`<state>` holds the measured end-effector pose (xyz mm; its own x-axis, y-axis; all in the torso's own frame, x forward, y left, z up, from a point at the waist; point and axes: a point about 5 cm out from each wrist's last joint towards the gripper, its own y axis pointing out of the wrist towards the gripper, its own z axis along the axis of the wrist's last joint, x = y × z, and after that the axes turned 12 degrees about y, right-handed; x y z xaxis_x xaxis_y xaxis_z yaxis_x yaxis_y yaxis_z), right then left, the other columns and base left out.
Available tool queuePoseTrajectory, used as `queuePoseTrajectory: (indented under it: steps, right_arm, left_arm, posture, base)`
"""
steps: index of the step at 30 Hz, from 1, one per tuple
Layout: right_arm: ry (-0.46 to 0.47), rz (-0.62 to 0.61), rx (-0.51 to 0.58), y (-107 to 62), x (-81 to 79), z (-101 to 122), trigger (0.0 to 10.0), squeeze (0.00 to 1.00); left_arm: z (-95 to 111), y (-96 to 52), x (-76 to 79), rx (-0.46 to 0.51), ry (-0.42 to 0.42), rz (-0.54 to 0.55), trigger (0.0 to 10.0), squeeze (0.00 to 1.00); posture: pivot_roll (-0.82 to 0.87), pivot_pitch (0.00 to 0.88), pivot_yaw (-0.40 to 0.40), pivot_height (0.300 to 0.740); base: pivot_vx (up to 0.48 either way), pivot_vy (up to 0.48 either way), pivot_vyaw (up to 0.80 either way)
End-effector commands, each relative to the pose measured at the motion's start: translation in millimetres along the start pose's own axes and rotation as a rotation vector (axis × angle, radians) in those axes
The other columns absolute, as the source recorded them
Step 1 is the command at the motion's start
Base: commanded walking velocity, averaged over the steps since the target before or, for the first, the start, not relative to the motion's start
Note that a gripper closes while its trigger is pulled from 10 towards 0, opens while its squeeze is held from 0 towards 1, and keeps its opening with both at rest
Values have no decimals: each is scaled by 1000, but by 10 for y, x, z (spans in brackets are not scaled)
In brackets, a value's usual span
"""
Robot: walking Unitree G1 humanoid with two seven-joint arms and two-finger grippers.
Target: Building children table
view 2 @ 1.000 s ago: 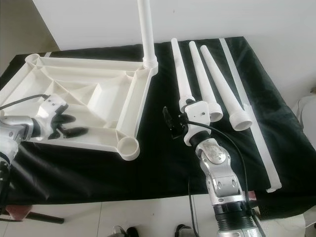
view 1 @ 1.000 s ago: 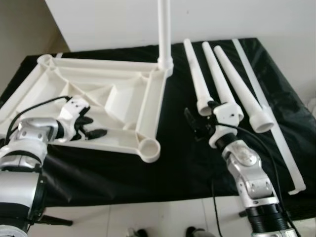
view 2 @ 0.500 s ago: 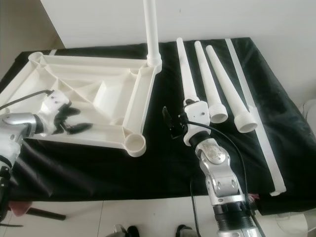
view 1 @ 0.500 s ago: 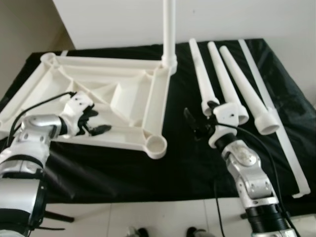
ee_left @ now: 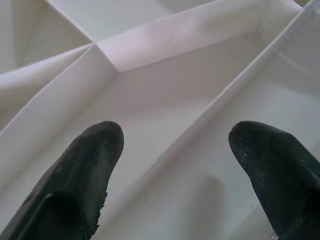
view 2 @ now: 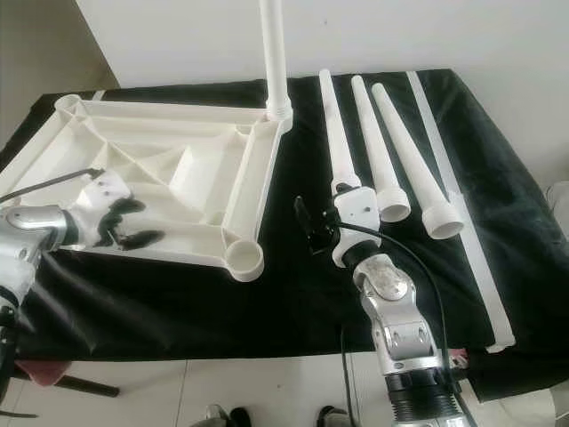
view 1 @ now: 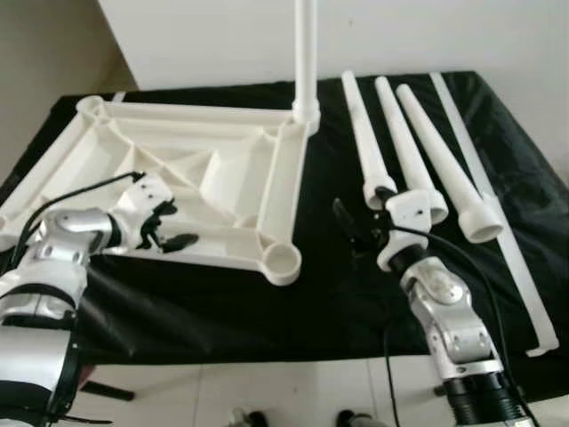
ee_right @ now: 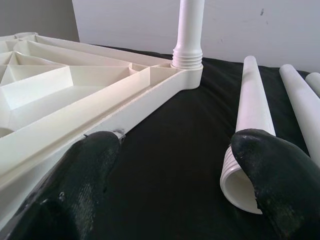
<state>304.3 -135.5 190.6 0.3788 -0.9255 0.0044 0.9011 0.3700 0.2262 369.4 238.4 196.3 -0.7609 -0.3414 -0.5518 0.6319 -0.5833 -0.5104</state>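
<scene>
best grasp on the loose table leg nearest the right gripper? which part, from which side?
Probably the thick threaded end of the nearest loose leg, just beyond the right gripper, whose fingers are open. The leg lies flat on the black cloth, tapering away from the robot, so come from above with the fingers straddling it crosswise. Its left side is free toward the tabletop frame; the next leg lies close on its right.

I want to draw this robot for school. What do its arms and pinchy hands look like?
Both arms are shiny silver metal made of rounded, jointed segments, with darker ribbed parts near the bottom. A thin black cable loops along each one. Each wrist has a white block. The left end effector and the right end effector each have two long black fingers with rounded, slightly rough tips.
</scene>
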Motion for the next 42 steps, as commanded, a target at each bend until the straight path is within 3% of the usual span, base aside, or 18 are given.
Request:
queuePoseTrajectory:
  steps: [1, 6, 16, 25, 27, 35, 37, 42]
  right_arm:
    - [15, 7, -2, -18, -8, -13, 10000, 0]
    - [14, 7, 0, -3, -10, -4, 10000, 0]
    - [12, -6, -5, -39, 8, -7, 10000, 0]
    - [9, -15, -8, -48, 31, -3, 10000, 0]
    - [9, -14, -9, -43, 28, -3, 10000, 0]
    - [10, -16, -7, -34, 38, 4, 10000, 0]
    - [10, -15, -9, -35, 40, 9, 10000, 0]
    - [10, -14, -11, -38, 44, 10, 10000, 0]
  left_arm:
    - [-181, 52, 162, -88, -34, -92, 10000, 0]
    - [-241, 150, 136, -175, -117, 25, 10000, 0]
    - [-247, 175, 56, -164, -291, 180, 10000, 0]
    - [-308, 104, -27, -207, -345, 319, 10000, 0]
    - [-300, 67, -104, -226, -377, 409, 10000, 0]
    - [-301, 26, -184, -249, -421, 551, 10000, 0]
    - [-318, -18, -226, -264, -457, 640, 10000, 0]
    - [-321, -32, -242, -281, -459, 689, 10000, 0]
  posture:
    - [-118, 155, 100, 740]
    - [-124, 165, 102, 740]
    - [-131, 182, 108, 740]
    - [-130, 189, 102, 740]
    - [-131, 190, 102, 740]
    - [-134, 189, 96, 740]
    - [-138, 189, 92, 740]
    - [-138, 190, 90, 740]
  base:
    - [0, 0, 0]
    - [0, 0, 0]
    - [0, 0, 0]
    - [0, 0, 0]
    - [0, 0, 0]
    - [0, 0, 0]
    - [0, 0, 0]
    - [0, 0, 0]
